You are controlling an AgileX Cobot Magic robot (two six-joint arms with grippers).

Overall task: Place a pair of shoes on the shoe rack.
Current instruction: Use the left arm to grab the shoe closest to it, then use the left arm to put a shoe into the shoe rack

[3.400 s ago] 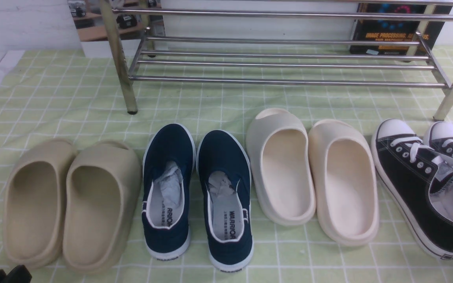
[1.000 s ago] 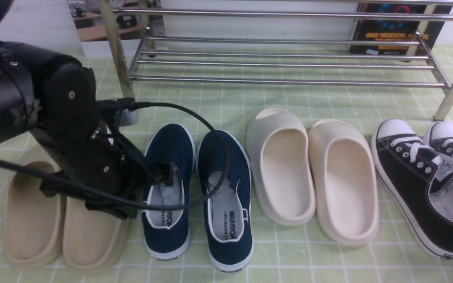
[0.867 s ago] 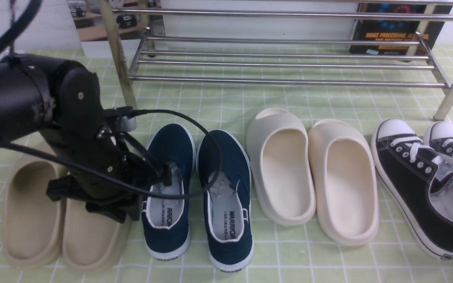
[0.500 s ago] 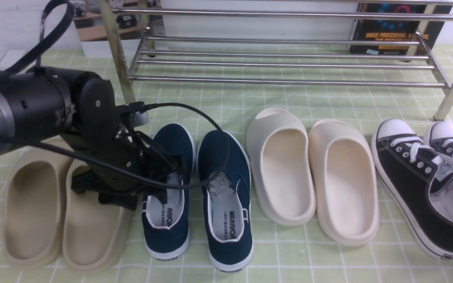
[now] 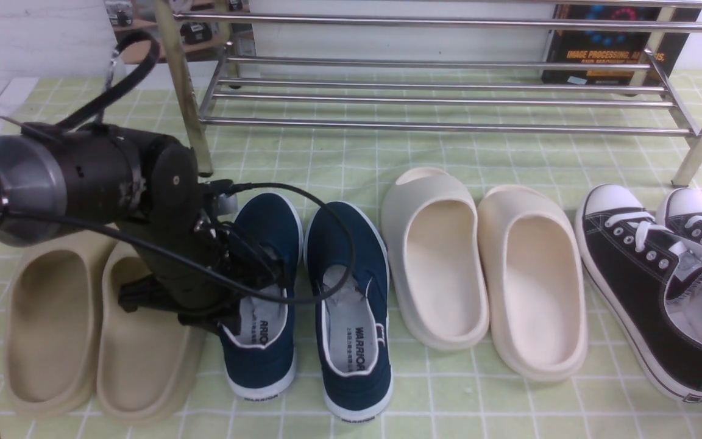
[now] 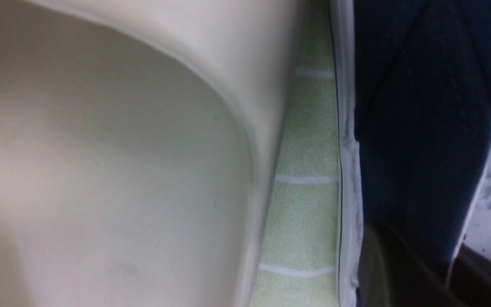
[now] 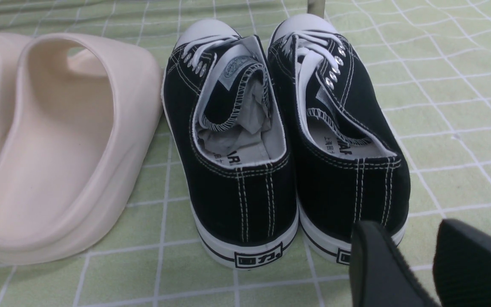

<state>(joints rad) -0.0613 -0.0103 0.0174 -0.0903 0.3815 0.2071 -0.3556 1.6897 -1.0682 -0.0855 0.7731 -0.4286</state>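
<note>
Through the left wrist camera I have my left jaws (image 6: pixel 416 273) clenched on the side wall of the left navy shoe (image 5: pixel 272 360), one finger inside the opening. It sits on the checked cloth (image 5: pixel 467 408) with its mate, the right navy shoe (image 5: pixel 356 390), just beside it. I judge it light, with soft canvas that may fold or twist and a stiffer sole that should keep its shape, so this side wall near the middle seems a sensible hold. My right jaws (image 7: pixel 416 264) stand apart, holding nothing. Beyond waits the metal rack (image 5: pixel 448 128).
</note>
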